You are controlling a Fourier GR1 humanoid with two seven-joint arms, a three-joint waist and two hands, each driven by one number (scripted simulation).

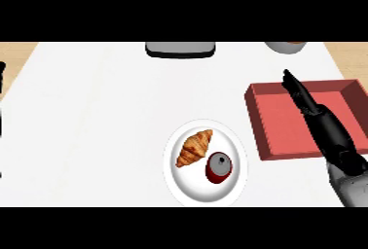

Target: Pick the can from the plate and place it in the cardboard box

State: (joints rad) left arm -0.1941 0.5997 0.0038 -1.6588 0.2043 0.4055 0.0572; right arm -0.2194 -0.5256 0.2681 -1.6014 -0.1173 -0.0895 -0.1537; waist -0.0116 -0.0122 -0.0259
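Note:
A dark red can (218, 168) with a grey top stands on the white plate (231, 143) near the counter's front, to the right of a croissant (194, 147). The box (265, 127) at the right is red inside, with raised walls and an open top. My right hand (320, 119) stretches over the box's middle, fingers straight and pointing away, holding nothing. It is well to the right of the can and apart from it. Only a dark sliver of my left hand (2, 78) shows at the left edge.
A grey flat object (180, 49) lies at the counter's far edge, and a grey bowl-like thing (286, 46) sits at the far right. The white counter top (93, 121) spreads wide to the left of the plate.

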